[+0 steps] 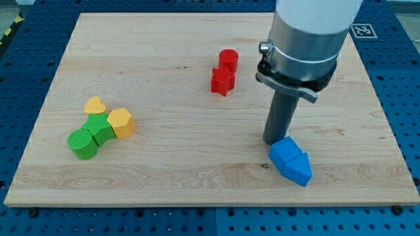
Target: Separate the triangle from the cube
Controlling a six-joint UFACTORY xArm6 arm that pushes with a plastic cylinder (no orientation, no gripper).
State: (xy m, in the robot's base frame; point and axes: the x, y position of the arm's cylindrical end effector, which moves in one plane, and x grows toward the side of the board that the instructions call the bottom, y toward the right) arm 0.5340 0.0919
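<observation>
where my tip (276, 140) lands, blue cube (284, 153) touches blue triangle (298, 170)

Silver-grey cylinder (308, 29), dark clamp ring, dark rod, apparently bolted.

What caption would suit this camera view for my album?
My tip rests just behind the touching blue cube and blue triangle on the wooden board.

My tip (275, 141) ends behind the blue blocks (291, 160) (contact unclear); the arm (308, 33) above is cropped.
</observation>
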